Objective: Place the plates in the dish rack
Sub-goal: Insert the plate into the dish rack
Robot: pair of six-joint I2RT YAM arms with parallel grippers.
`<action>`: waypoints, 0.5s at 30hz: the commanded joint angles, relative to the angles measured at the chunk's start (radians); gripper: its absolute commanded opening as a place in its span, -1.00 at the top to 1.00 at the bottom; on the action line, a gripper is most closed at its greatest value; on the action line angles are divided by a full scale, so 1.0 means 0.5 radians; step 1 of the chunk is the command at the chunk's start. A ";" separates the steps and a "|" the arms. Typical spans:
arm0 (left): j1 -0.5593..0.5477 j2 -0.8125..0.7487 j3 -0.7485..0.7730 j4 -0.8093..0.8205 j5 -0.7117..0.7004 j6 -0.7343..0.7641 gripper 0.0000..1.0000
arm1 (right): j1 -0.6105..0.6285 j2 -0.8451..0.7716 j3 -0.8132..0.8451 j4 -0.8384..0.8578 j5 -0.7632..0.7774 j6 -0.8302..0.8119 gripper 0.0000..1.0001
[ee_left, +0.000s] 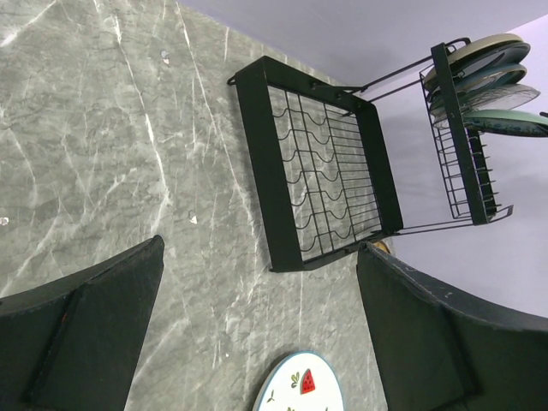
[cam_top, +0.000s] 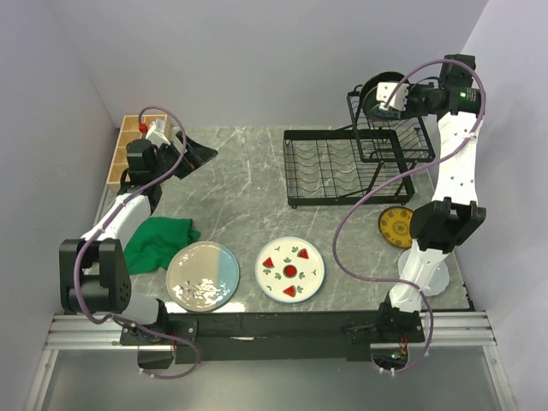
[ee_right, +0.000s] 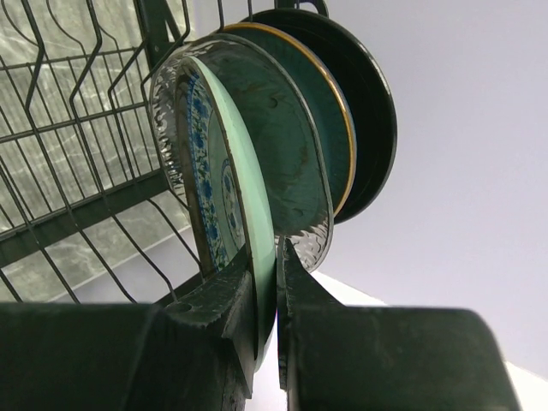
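The black wire dish rack [cam_top: 336, 168] stands at the back right, and its raised upper basket [ee_left: 467, 163] holds several plates on edge. My right gripper [ee_right: 276, 267] is up at that basket, shut on the rim of a pale green plate with a blue pattern [ee_right: 224, 193]. Behind it stand a clear glass plate [ee_right: 315, 242], a teal gold-rimmed plate [ee_right: 332, 128] and a black plate [ee_right: 375, 111]. On the table lie a cream-and-blue plate [cam_top: 202, 276], a watermelon plate [cam_top: 290, 269] and a yellow patterned plate [cam_top: 396, 226]. My left gripper [cam_top: 195, 155] hangs open at the back left, holding nothing.
A green cloth [cam_top: 158, 240] lies crumpled at the left next to the cream-and-blue plate. A wooden compartment box [cam_top: 127, 147] sits against the left wall behind the left arm. The rack's slotted lower tray [ee_left: 321, 175] holds nothing. The right arm's cable [cam_top: 360, 205] loops over the rack's right side.
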 commanded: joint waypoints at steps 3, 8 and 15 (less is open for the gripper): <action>0.002 -0.091 -0.010 0.015 -0.010 -0.018 -0.99 | -0.017 -0.031 0.005 0.004 -0.097 -0.025 1.00; 0.002 -0.112 -0.031 0.008 -0.013 -0.025 -0.99 | -0.017 -0.043 -0.026 -0.005 -0.124 -0.037 1.00; 0.002 -0.134 -0.019 -0.019 -0.016 -0.018 -0.99 | -0.017 -0.028 -0.038 -0.045 -0.130 -0.077 1.00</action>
